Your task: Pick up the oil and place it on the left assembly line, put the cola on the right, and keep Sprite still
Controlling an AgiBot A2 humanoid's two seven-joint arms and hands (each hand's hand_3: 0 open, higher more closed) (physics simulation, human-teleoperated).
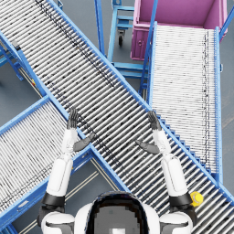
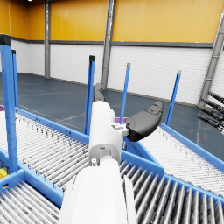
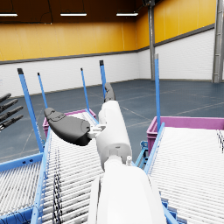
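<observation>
No cola or Sprite shows in any view. A small yellow thing (image 1: 196, 199), perhaps the oil, lies on the middle roller line (image 1: 105, 96) beside my right elbow, partly hidden by the arm; a yellow sliver (image 2: 2, 173) also shows at the left wrist view's edge. My left hand (image 1: 75, 131) is raised over the near edge of the middle line, fingers spread, holding nothing. My right hand (image 1: 152, 133) hovers over the same line, likewise spread and holding nothing. In the wrist views the left hand (image 2: 139, 122) and right hand (image 3: 72, 127) each show a bare thumb.
A left roller line (image 1: 27, 146) runs beneath my left arm, and a right roller line (image 1: 183, 77) leads from a magenta bin (image 1: 183, 16). Blue rails and upright posts (image 2: 89, 94) border the lines. Grey floor lies between the frames.
</observation>
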